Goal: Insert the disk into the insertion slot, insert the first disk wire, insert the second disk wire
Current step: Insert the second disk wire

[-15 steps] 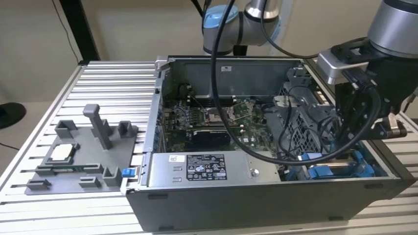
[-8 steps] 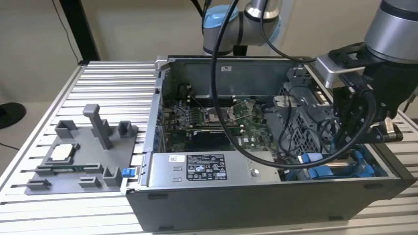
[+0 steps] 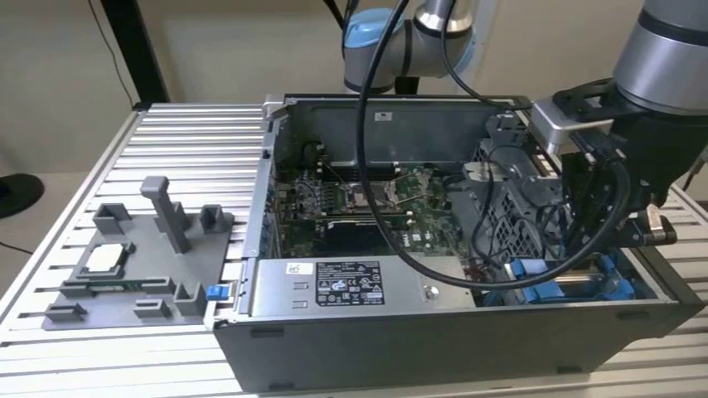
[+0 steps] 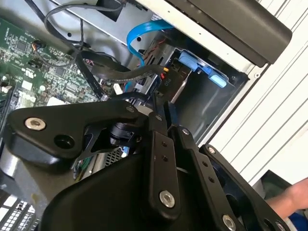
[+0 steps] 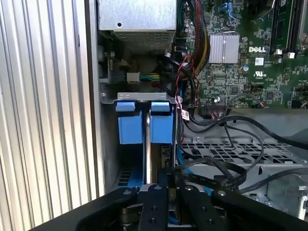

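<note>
One arm (image 3: 664, 75) reaches down into the open computer case (image 3: 443, 332) at the exterior view's right, its gripper (image 5: 166, 192) low in the drive-bay corner. In the first wrist view the fingers stand close together, nearly touching, to the right of a thin edge that runs down between two blue frames (image 5: 144, 122) set side by side in the bay; whether they pinch anything I cannot tell. The disk itself cannot be made out; the blue frames (image 3: 548, 278) in the slot at the case's near corner are what shows of it in the exterior view. One blue wire (image 4: 139, 36) curves toward a blue connector (image 4: 197, 65) in the second wrist view, and several black cables (image 5: 216, 144) cross beside the bay. One motherboard (image 3: 366, 199) lies on the case floor, one labelled power supply (image 3: 354, 286) at its front wall. One grey fixture (image 3: 133, 265) sits on the slatted table (image 3: 177, 141) at the exterior view's left.
</note>
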